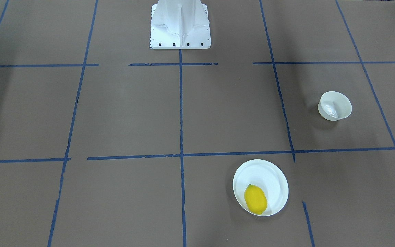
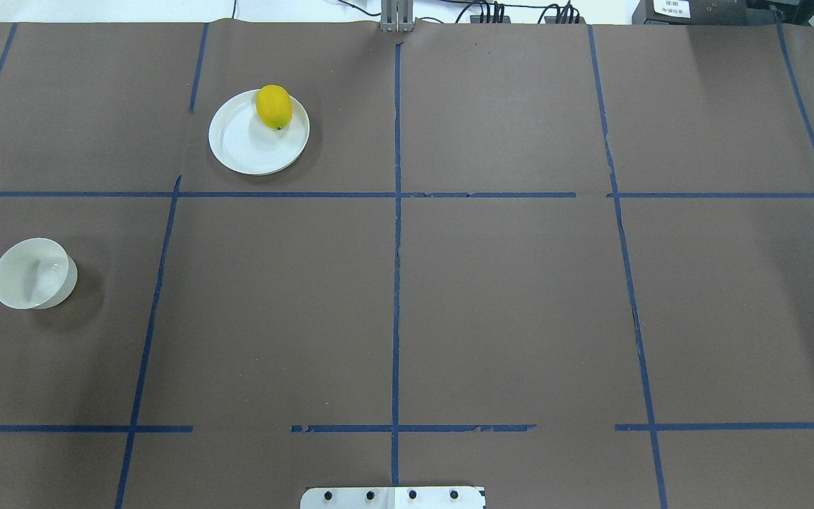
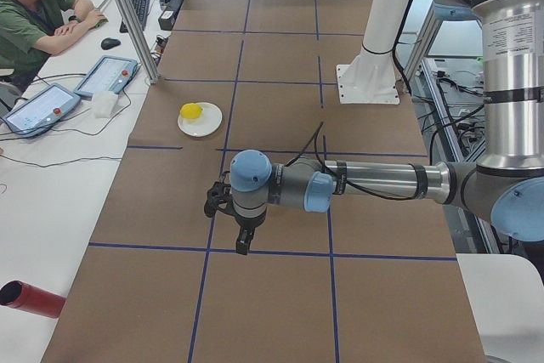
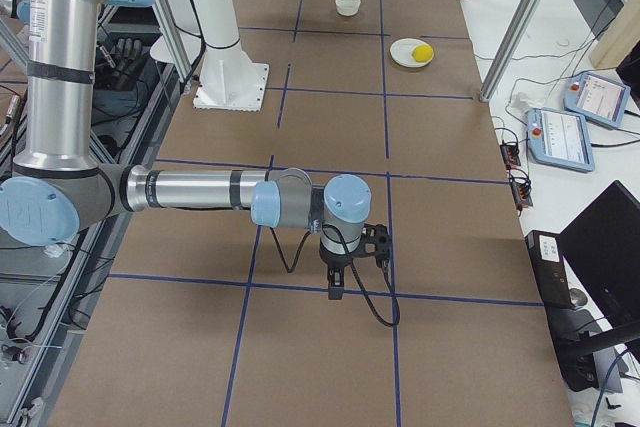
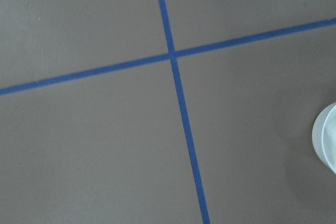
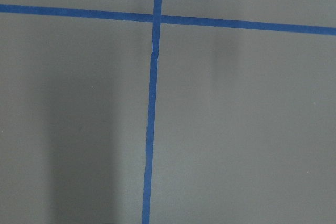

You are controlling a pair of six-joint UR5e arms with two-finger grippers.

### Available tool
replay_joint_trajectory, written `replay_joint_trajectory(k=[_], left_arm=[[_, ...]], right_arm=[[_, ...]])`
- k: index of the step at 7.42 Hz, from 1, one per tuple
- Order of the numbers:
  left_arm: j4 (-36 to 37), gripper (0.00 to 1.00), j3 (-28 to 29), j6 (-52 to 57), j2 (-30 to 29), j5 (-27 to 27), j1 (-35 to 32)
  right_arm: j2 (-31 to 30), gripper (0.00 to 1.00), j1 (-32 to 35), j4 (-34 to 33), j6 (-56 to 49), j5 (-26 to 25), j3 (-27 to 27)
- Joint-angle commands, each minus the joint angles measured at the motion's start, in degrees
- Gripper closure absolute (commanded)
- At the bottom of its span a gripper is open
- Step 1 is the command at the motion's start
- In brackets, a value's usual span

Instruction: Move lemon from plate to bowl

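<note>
Silver-tubed left robot arm (image 3: 374, 180) and matching right robot arm (image 4: 190, 190), each with rounded pale blue joint caps (image 3: 252, 170) and a thin black cable (image 4: 368, 309) looping off the wrist. Small black left gripper (image 3: 243, 244) and right gripper (image 4: 336, 290). White flared pedestal (image 1: 180, 24), with four black screws (image 1: 174, 44) along its 6 o'clock edge.

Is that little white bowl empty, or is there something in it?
Empty. In the overhead view the bowl shows only its bare white inside, and the lemon lies on the plate, apart from it.

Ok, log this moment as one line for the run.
lemon: on plate | bowl: empty | left gripper: state unclear | right gripper: state unclear
</note>
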Motion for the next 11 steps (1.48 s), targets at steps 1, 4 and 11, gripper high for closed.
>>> replay_joint_trajectory(k=[1,4,11], left_arm=[[0.0,0.0,0.2,-7.6,-7.0,1.2,0.9],[0.4,0.0,3.1,-32.8,-22.5,5.7,14.6],[-11.8,0.0,38.8,-61.6,-56.2,15.2,31.5]], right_arm=[[0.0,0.0,0.0,0.0,0.0,0.0,0.0],[0.0,0.0,0.0,0.0,0.0,0.0,0.0],[0.0,0.0,0.0,0.0,0.0,0.0,0.0]])
